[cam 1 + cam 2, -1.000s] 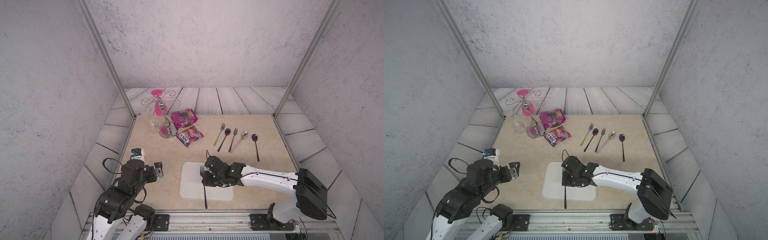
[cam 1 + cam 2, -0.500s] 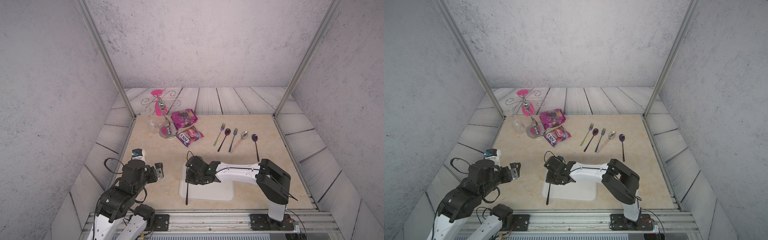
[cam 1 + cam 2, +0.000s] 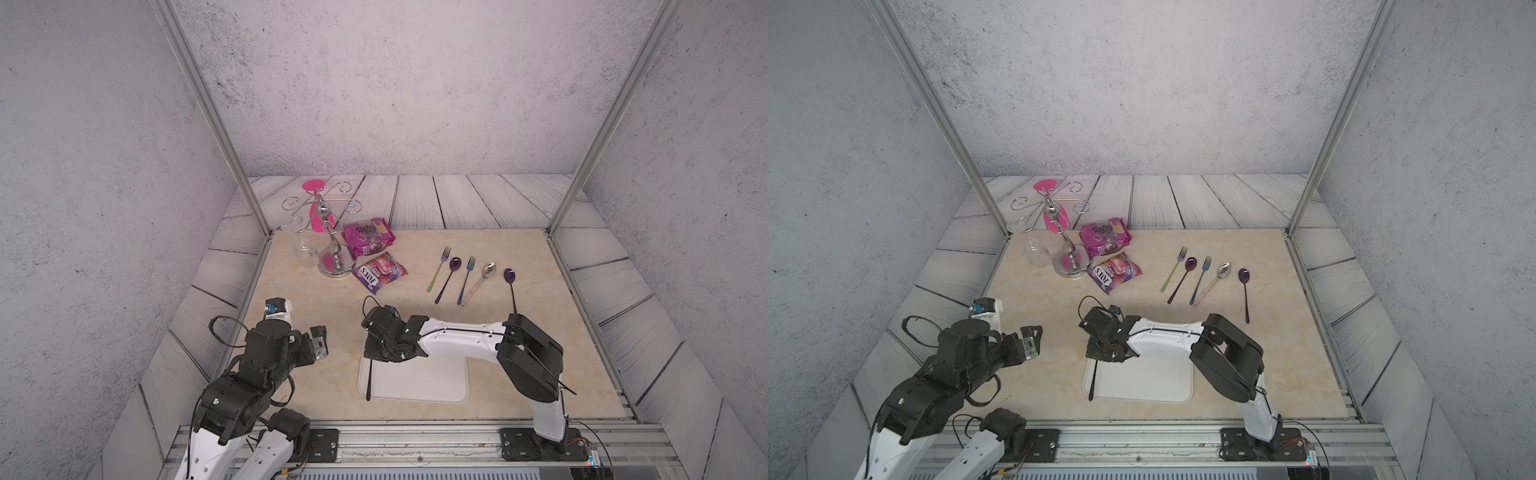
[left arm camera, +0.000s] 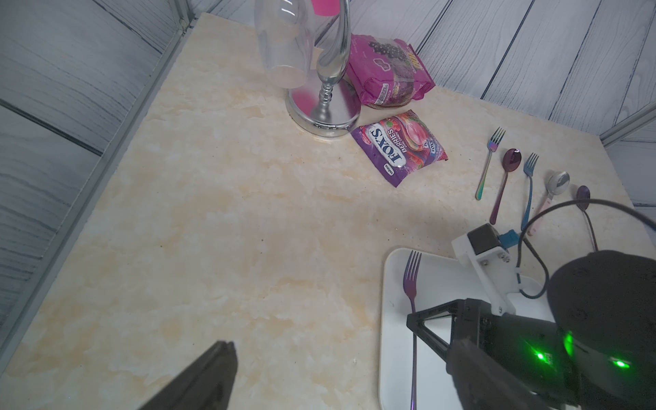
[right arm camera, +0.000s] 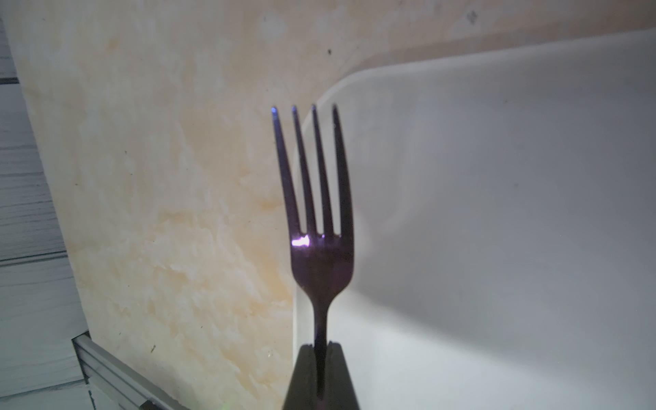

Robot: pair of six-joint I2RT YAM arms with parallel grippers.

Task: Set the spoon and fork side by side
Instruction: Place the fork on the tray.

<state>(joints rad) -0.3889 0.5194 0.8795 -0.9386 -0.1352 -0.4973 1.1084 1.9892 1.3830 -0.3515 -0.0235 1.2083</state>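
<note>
Surface (image 3: 316, 299) carries a white tray (image 3: 428, 382) near its front. Left hand (image 3: 319, 343) hovers apart to the side, wide open. Right hand (image 5: 320, 358) pinches a dark fork (image 5: 321, 255) by the neck over the tray's left edge. Rightmost spoon (image 3: 509, 275) lies well apart, far right.

desk (image 3: 291, 299): beige marble | lower centre: white tray (image 3: 424, 382) | centre-left: silver stand (image 3: 336, 268), pink packet (image 3: 368, 239), Fox's packet (image 3: 379, 272) | centre-right: cutlery row (image 3: 465, 281)
</note>
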